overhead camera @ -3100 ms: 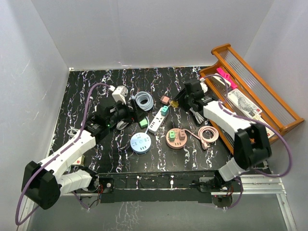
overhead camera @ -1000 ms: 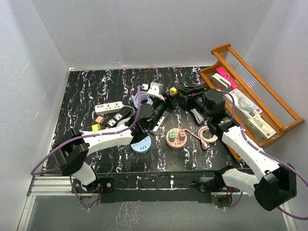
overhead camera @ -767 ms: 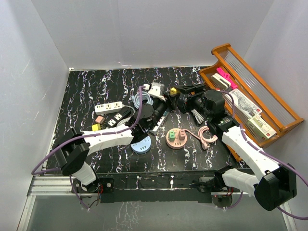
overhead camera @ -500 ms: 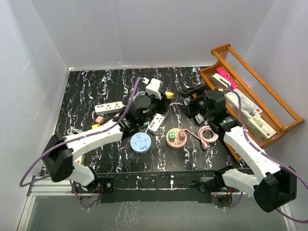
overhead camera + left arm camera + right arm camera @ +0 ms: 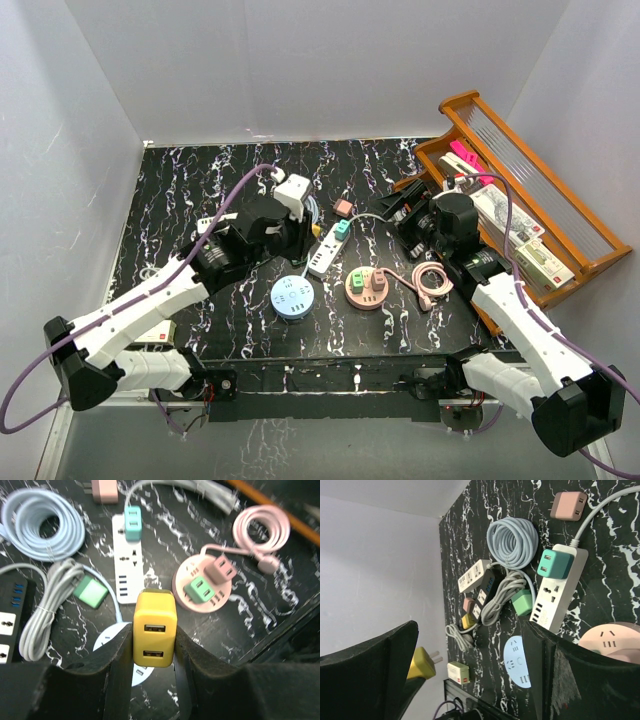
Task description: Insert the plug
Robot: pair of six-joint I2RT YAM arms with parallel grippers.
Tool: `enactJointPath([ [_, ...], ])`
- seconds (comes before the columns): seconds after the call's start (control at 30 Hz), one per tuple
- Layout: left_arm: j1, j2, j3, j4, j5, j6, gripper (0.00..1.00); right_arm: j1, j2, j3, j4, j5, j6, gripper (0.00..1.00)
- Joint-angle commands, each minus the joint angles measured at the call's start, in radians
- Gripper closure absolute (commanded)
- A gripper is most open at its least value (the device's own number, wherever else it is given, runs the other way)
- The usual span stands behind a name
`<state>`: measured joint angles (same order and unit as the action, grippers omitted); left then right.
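Now we see the yellow plug (image 5: 154, 625) squeezed tight betw. the two fingers of the left gripper (image 5: 153, 641), w/ its two little slots facing the wrist cam. A sec ago both grippers met at the back middle of the table (image 5: 180, 190) w/ the plug betw. them. Since then the left arm has pulled back toward its own side and took the plug along. In the wrist view the plug now sits over the near end of the white power strip (image 5: 129, 562) and the edge of the blue round socket (image 5: 291, 297), not in any hole yet. The right gripper (image 5: 408, 207) has let go. Its fingers stand wide apart, holding nothing, and it has moved back toward the wooden tray (image 5: 560, 215). The teal plug (image 5: 133, 522) sits in the strip's far end and the pink round socket (image 5: 181, 587) has two plugs in it, same as before.
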<state>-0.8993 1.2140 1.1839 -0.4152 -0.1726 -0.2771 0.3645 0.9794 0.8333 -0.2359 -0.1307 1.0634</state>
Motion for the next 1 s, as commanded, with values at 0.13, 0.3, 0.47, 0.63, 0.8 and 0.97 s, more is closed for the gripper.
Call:
enactJointPath([
  [0.13,0.019,0.140,0.015,-0.070,0.078,0.106,1.00,-0.003,-0.034,0.035,-0.028,0.015,-0.134,0.18],
  [0.3,0.055,0.252,0.107,-0.088,0.104,0.061,1.00,-0.003,-0.067,0.030,-0.092,0.070,-0.134,0.19],
  [0.47,0.063,0.337,0.156,-0.108,0.131,0.044,1.00,-0.003,-0.116,0.029,-0.148,0.133,-0.142,0.19],
  [0.63,0.088,0.482,0.325,-0.218,0.145,0.050,1.00,-0.002,-0.173,0.035,-0.196,0.198,-0.154,0.20],
  [0.8,0.089,0.654,0.560,-0.413,0.151,0.033,1.00,-0.003,-0.245,0.058,-0.281,0.321,-0.127,0.24],
  [0.97,0.089,0.744,0.639,-0.484,0.153,0.045,1.00,-0.003,-0.311,0.046,-0.273,0.379,-0.112,0.25],
])
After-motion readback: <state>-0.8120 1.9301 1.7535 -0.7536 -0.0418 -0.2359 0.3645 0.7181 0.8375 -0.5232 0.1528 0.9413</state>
